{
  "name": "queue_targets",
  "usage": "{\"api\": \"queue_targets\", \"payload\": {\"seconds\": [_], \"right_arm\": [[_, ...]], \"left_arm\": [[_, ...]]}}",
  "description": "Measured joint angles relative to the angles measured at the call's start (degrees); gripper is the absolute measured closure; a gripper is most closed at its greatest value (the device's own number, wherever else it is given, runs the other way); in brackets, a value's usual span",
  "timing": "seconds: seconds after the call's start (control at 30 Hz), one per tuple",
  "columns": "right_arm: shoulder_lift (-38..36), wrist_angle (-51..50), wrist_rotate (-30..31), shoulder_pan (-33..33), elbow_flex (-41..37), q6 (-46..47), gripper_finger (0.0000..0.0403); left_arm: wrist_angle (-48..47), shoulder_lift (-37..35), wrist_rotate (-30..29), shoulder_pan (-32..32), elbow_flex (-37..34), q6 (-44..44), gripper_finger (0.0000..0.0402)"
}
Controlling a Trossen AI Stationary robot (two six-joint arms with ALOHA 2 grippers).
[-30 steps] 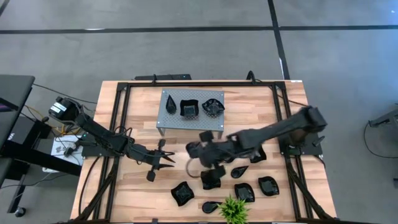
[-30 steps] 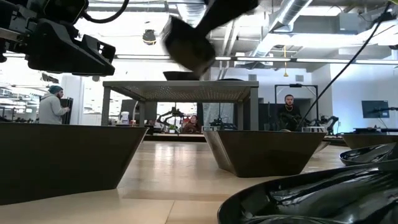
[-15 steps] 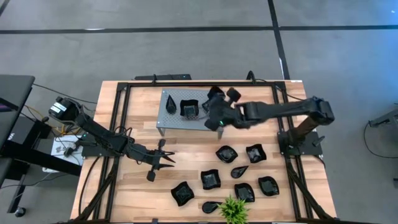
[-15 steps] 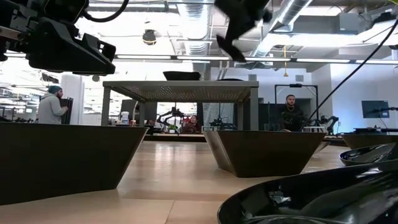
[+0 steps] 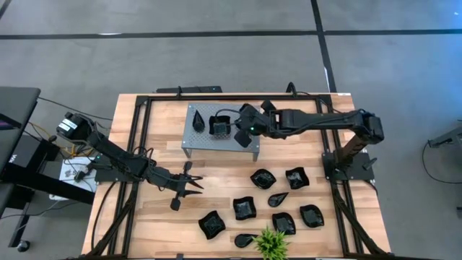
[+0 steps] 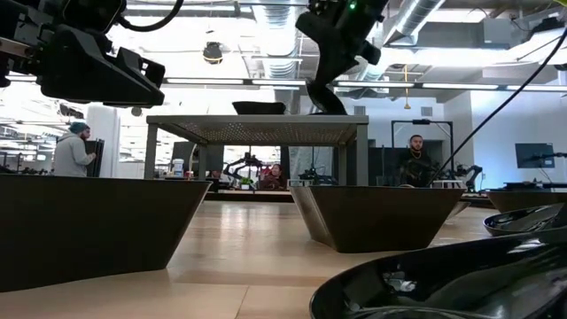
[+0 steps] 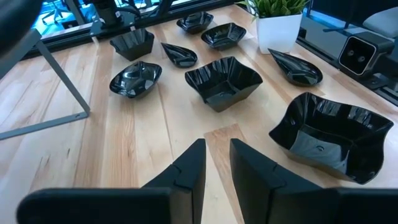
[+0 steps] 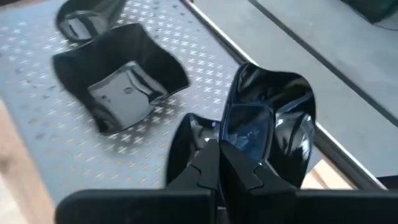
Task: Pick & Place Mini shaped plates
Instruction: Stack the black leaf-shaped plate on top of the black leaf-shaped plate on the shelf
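Left arm: waits over the left half of the tabletop (image 5: 144,220), its left pincer (image 5: 189,182) near the middle, fingers a narrow gap apart and holding nothing.
Stand, left part: the grey perforated stand (image 5: 195,137) sits toward the far edge of the tabletop; a small dark teardrop plate (image 5: 198,121) lies near its left end and a square plate (image 5: 219,126) beside that.
Right pincer: the right pincer (image 5: 245,130) is over the right part of the stand, fingers closed narrowly on the rim of a carried plate (image 8: 268,124), which hangs just above the stand's mesh next to another dish (image 8: 193,138) already there.
What changed: a second ago this arm was low over the loose plates at the near side; half a second ago it was swinging up to the stand; now it is lowering onto it.
Meaning: judged from this, the carry is done and release comes next; whether the plate touches the mesh yet is hard to tell.
Loose plates: the remaining plates (image 5: 244,209) lie in the near right part of the tabletop, next to the plant (image 5: 271,243) at the near edge.
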Motion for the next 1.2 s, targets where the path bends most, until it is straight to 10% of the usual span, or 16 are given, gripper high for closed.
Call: {"api": "queue_targets", "payload": {"seconds": [0.43, 1.2], "right_arm": [[0.9, -8.6, 1.5, 3.7, 2.6, 13.3, 0.0403], [3.0, -7.1, 0.0, 1.3, 2.6, 3.8, 0.0335]], "left_arm": [[0.0, 0.0, 0.0, 0.7, 0.0, 0.0, 0.0327], [0.0, 0.0, 0.0, 1.4, 0.0, 0.0, 0.0327]]}}
